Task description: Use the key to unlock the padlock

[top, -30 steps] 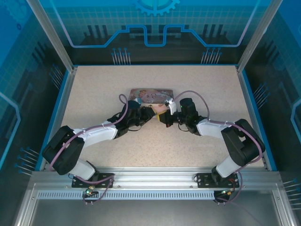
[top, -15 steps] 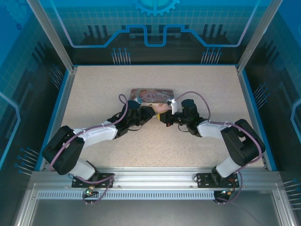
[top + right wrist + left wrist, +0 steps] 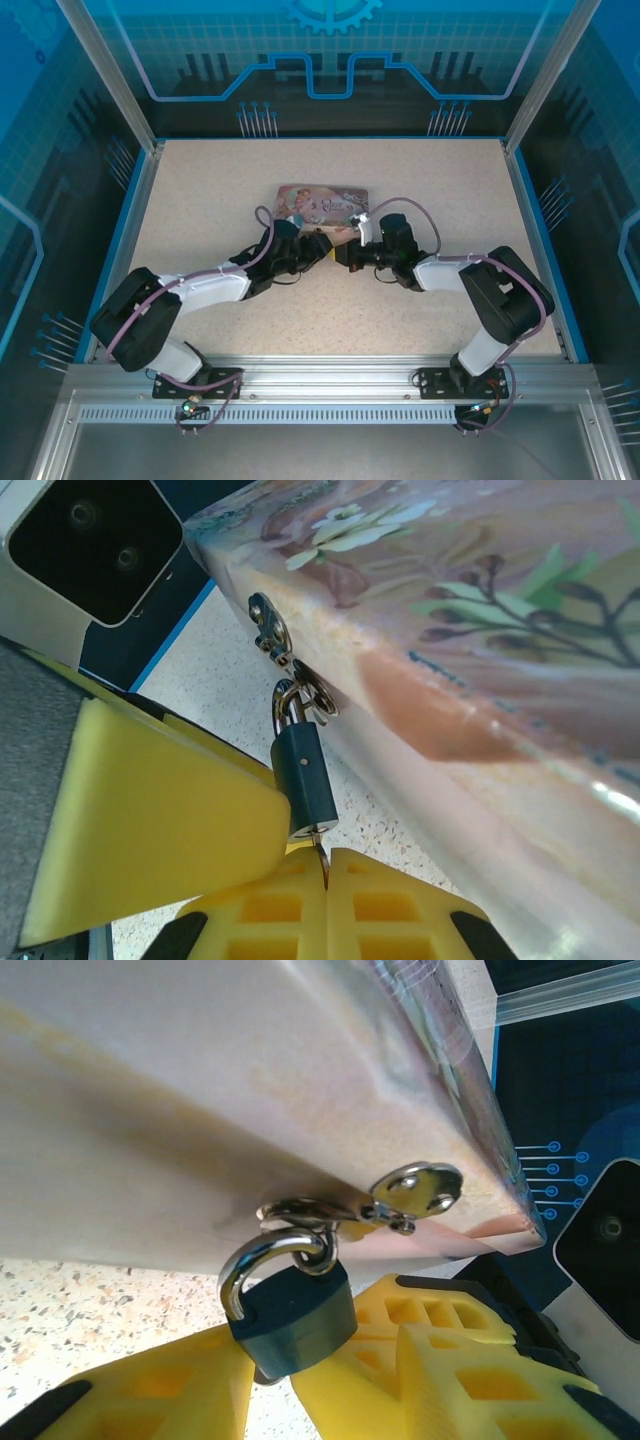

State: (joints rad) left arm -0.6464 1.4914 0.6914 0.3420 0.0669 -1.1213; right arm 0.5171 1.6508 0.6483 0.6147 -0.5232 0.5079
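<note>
The padlock (image 3: 305, 780) has a dark blue body and hangs by its silver shackle (image 3: 262, 1260) from the hasp (image 3: 415, 1188) on the front of the pink picture tin (image 3: 322, 203). The thin key (image 3: 322, 865) sticks up into the padlock's underside. My right gripper (image 3: 327, 868) is shut on the key, its yellow pads pressed together. My left gripper (image 3: 285, 1375) is open with the padlock body (image 3: 295, 1315) between its yellow fingers (image 3: 130, 1390). One of those fingers touches the padlock's side. Seen from above, the left gripper (image 3: 320, 246) and right gripper (image 3: 344, 252) meet at the tin's front edge.
The tin lies in the middle of the speckled table (image 3: 200, 180). Blue side rails (image 3: 530, 230) and glass walls bound the table. Each arm's wrist camera housing (image 3: 90, 540) sits close to the other gripper.
The right arm has shifted a little to the left, and the two grippers stand closer together at the tin's front. The tin has barely moved.
</note>
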